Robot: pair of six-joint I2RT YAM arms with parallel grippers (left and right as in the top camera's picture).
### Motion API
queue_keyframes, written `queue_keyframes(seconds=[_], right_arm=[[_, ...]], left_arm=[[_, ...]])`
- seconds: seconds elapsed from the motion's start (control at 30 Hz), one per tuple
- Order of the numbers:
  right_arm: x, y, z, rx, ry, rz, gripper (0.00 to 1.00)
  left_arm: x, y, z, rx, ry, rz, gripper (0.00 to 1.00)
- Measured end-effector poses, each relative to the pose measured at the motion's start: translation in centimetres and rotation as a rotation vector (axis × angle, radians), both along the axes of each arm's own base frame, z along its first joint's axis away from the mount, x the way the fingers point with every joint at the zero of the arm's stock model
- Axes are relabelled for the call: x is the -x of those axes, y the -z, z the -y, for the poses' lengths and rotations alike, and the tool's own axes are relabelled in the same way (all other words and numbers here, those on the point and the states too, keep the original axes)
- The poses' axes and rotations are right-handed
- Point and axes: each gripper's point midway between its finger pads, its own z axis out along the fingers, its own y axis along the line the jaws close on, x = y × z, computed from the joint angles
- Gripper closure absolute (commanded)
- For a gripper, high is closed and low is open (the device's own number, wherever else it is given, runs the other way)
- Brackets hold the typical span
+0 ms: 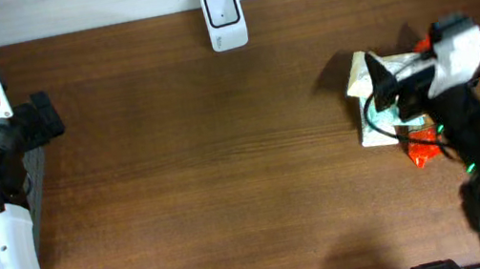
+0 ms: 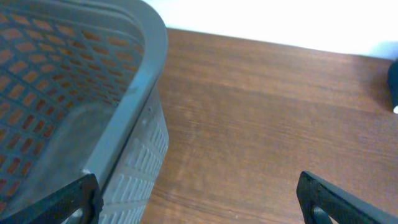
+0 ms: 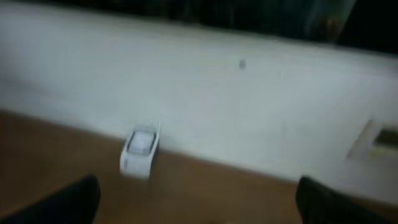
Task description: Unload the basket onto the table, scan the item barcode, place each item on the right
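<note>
The white barcode scanner (image 1: 225, 18) stands at the table's far edge, and shows blurred in the right wrist view as the scanner (image 3: 139, 151) against the white wall. At the right lie a pale packet (image 1: 372, 123) and an orange-red packet (image 1: 423, 150), partly hidden by the right arm. My right gripper (image 1: 385, 84) hovers over the pale packet, open and empty, aimed toward the scanner; its dark fingers (image 3: 68, 202) frame bare wood. My left gripper (image 1: 46, 117) is at the far left, open with nothing between its fingers (image 2: 336, 200).
A grey mesh basket (image 2: 146, 68) sits right beside the left gripper, at the table's left edge; in the overhead view only the basket's edge (image 1: 36, 171) shows under the arm. Brown wood (image 1: 208, 178) stretches between the two arms.
</note>
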Motion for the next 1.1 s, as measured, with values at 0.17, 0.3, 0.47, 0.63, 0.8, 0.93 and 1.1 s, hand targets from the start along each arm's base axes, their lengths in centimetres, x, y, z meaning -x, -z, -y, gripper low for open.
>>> queue_keyframes(seconds=[0.17, 0.3, 0.47, 0.63, 0.8, 0.93, 1.1], right_arm=[[3.8, 6.7, 0.2, -0.002, 0.021, 0.103, 0.01], [6.3, 11.3, 1.0, -0.019, 0.063, 0.156, 0.01], [6.6, 16.6, 1.6, -0.062, 0.093, 0.132, 0.01], [6.4, 19.9, 1.7, -0.061, 0.104, 0.03, 0.01], [6.5, 21.6, 1.7, -0.054, 0.109, -0.035, 0.01], [6.5, 21.6, 1.7, -0.054, 0.109, -0.035, 0.01], [6.5, 21.6, 1.7, -0.054, 0.109, -0.035, 0.02]], left_arm=[[0.0, 0.0, 0.0, 0.0, 0.0, 0.001, 0.01], [0.0, 0.0, 0.0, 0.0, 0.0, -0.001, 0.01], [0.1, 0.0, 0.0, 0.001, 0.0, -0.003, 0.01], [0.0, 0.0, 0.0, 0.001, 0.0, -0.002, 0.01], [0.0, 0.0, 0.0, 0.001, 0.0, -0.001, 0.01], [0.0, 0.0, 0.0, 0.001, 0.0, -0.002, 0.01], [0.0, 0.0, 0.0, 0.001, 0.0, -0.001, 0.01]])
